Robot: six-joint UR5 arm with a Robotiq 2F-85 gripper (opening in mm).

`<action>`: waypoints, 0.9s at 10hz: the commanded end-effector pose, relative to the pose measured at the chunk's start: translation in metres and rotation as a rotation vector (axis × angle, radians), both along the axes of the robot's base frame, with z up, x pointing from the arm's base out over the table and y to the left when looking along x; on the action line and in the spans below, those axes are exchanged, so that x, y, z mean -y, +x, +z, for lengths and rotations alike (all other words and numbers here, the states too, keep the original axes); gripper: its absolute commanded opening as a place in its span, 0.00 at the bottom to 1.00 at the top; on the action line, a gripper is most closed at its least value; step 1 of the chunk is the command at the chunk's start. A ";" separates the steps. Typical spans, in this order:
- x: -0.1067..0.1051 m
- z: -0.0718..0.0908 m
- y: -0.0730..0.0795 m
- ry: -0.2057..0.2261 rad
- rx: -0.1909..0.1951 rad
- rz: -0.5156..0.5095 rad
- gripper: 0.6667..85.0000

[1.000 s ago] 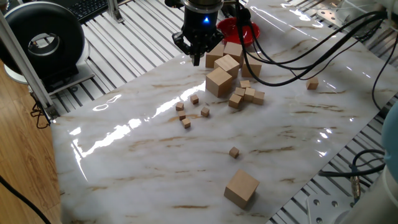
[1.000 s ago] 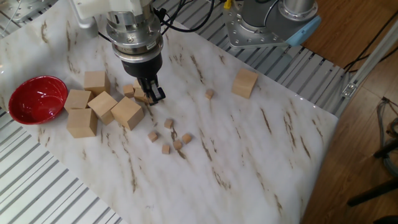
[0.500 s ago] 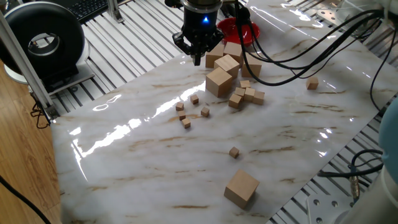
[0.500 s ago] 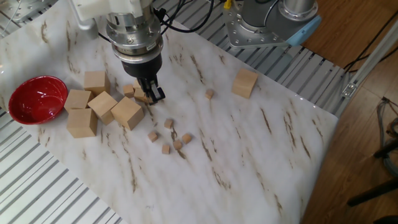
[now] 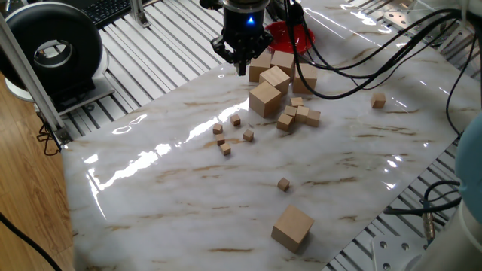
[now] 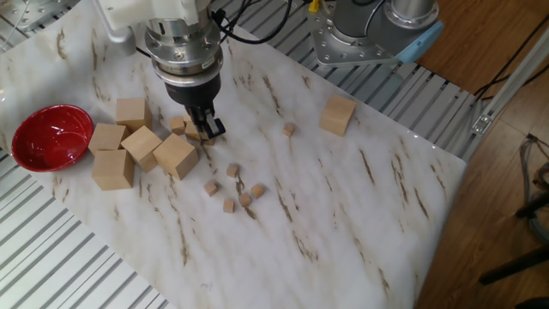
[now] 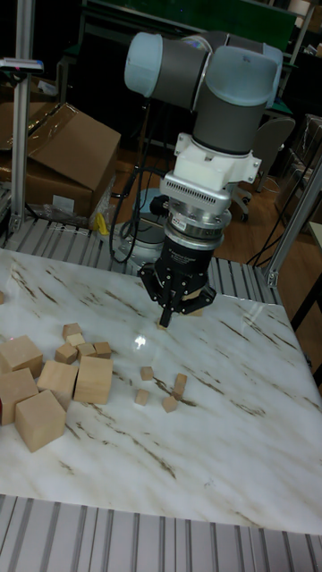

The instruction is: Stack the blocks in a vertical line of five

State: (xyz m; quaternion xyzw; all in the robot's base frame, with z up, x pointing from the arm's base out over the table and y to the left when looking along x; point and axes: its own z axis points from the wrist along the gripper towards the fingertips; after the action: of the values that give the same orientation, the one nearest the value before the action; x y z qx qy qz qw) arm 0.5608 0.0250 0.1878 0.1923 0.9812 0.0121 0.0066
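- Gripper (image 7: 166,316) hangs above the marble tabletop (image 6: 343,215), fingers pointing straight down; they appear closed together with nothing visible between them, the tips clear of the surface.
- In the other fixed view the gripper (image 6: 210,129) hovers beside the cluster of medium cubes (image 6: 190,129); in one fixed view it (image 5: 242,68) sits near the table's far edge.
- Five of the blocks (image 6: 234,190) lie loosely grouped near the table's middle, separate from one another and none stacked; the same group appears at (image 5: 232,134) and (image 7: 161,389).
- A sixth tiny block (image 6: 290,130) lies alone, well apart from the group, toward a single large cube (image 6: 338,114); in one fixed view this block is at (image 5: 283,184), near that large cube (image 5: 292,227).
- Large cubes (image 6: 137,150) crowd together beside a red bowl (image 6: 47,137); one of them (image 5: 265,98) stands nearest the grouped blocks.
- A lone medium cube (image 5: 378,99) rests apart, toward the table's other side.
- Black cables (image 5: 376,53) arc over the table's far corner.
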 end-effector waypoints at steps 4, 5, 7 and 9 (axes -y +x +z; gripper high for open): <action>-0.004 0.001 0.001 0.024 -0.006 -0.011 0.00; 0.002 0.002 0.003 -0.007 0.005 0.018 0.00; 0.026 0.003 0.011 -0.114 0.030 0.102 0.00; 0.036 0.006 0.020 -0.151 0.049 0.224 0.00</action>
State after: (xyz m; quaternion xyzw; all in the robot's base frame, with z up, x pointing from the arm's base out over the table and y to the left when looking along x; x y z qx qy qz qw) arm 0.5707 0.0013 0.1897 0.1347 0.9899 -0.0347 0.0275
